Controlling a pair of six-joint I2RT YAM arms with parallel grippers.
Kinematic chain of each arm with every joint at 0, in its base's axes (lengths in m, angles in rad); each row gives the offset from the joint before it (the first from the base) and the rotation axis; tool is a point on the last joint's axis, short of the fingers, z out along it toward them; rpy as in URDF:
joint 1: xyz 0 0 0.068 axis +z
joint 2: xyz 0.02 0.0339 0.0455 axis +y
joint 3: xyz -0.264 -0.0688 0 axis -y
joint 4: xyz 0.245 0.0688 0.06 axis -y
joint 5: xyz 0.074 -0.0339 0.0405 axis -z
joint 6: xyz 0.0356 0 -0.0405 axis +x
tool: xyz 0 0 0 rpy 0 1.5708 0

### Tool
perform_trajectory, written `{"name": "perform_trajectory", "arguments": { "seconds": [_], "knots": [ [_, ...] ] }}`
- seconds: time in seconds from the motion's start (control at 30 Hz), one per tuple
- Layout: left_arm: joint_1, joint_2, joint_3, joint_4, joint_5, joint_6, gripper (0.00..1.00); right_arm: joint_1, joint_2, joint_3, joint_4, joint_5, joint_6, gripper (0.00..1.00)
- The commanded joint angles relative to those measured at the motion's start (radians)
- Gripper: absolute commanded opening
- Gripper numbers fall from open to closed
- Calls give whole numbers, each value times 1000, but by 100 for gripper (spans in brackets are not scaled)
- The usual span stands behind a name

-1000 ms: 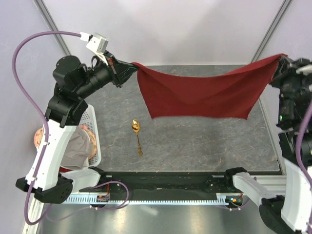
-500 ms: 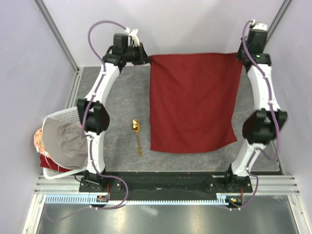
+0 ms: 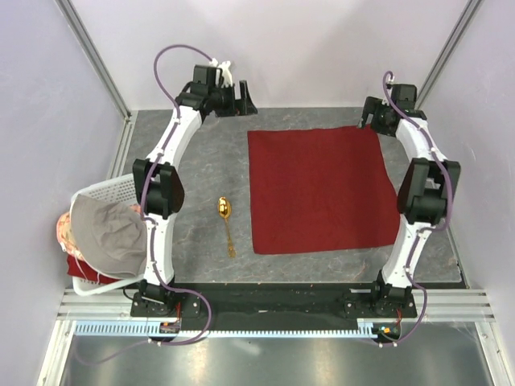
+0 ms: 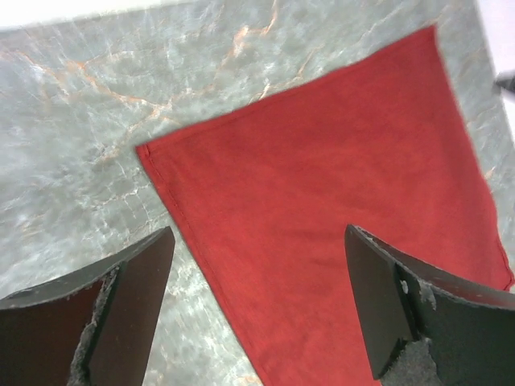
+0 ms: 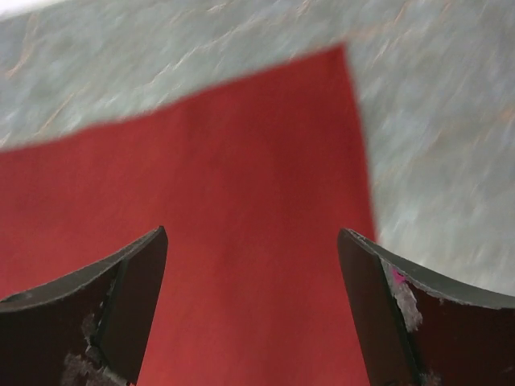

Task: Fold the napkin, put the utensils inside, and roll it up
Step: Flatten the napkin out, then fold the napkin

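Two wide-open pincers and nothing in either of them right now. The napkin [image 3: 318, 189] is lying flat and unfolded on the table [image 3: 209, 169], sitting right of centre in the overhead view. It's looking pretty much square, so there's no real long axis. The edge that matters is the far one, running 9-to-3 between the two arms.

The left gripper [image 3: 241, 103] is hovering just past the far-left corner, at roughly 12 o'clock from it, jaws spread and gripping nothing. Its wrist view is showing that corner lying flat on the marble below the fingers [image 4: 129, 314]. The right gripper [image 3: 368, 121] is hanging over the far-right corner, jaws gaping and empty too, and it's looking a touch closer to its corner.

So the cloth is spreading away toward 5 o'clock from the left pincer and toward 7 o'clock from the right one. Best guess is that any fold is going to mean re-pinching those two far corners and pulling toward 6.

The spoon [image 3: 226, 219] is lying on bare table at 9 o'clock of the napkin, near but not touching, bowl pointing 12 and handle 6. The left arm is the nearer one for it. Further out at 9 o'clock, a basket [image 3: 109, 187] is holding a grey-beige cloth [image 3: 109, 237].
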Motion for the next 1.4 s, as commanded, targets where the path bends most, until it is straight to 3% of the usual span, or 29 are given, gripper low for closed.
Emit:
{"name": "perform_trajectory", "arguments": {
  "seconds": [0.0,0.13,0.23,0.33,0.47,0.57,0.8,1.03,1.37],
  "knots": [
    [-1,-273,-109,39,-99,49,95,65,-317,-252,155,-72,63,94],
    [-1,-441,-282,16,-157,25,100,220,-446,-432,181,-10,42,92],
    [-1,-542,-420,-27,-119,-1,100,370,-528,-561,204,-17,23,90],
    [-1,-646,-594,-47,-97,-3,98,527,-583,-663,200,-42,14,84],
    [2,-807,-765,-59,-86,49,97,749,-622,-772,168,42,-14,76],
    [3,-924,-883,-54,-56,80,97,904,-605,-801,122,70,6,68],
    [3,-1113,-1115,82,-194,76,97,1211,-530,-781,88,213,45,61],
    [5,-1147,-1157,81,-231,89,97,1309,-413,-726,63,260,48,50],
    [5,-1150,-1158,81,-209,89,97,1333,-350,-709,46,334,36,47]
  ]
}}
